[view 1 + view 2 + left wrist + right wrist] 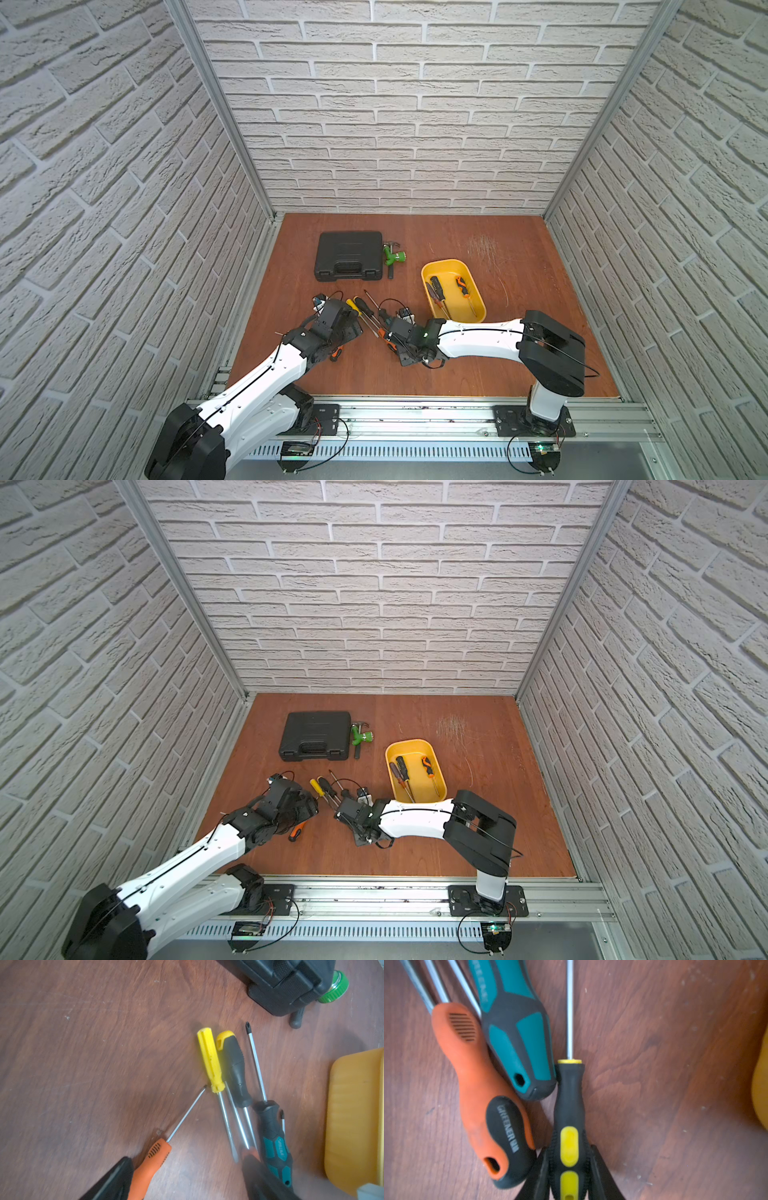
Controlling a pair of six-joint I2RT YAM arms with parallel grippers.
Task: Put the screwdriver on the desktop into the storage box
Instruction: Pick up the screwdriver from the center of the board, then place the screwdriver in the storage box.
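Screwdriver point(569, 1095) handle gripped by right tool point(569, 1149).

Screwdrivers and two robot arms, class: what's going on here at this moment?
The right gripper is shut on the black-and-yellow screwdriver by its handle, low at the desktop, beside the orange screwdriver and teal screwdriver. The left gripper hangs open over them, holding nothing. The yellow box already holds three screwdrivers; several lie outside.

Both top views are evenly bright, with straight lines staying straight out to the edges. Wrist views are softer: the bright-yellow plastic tub point(353, 1115) is blurred and shadows are faint.
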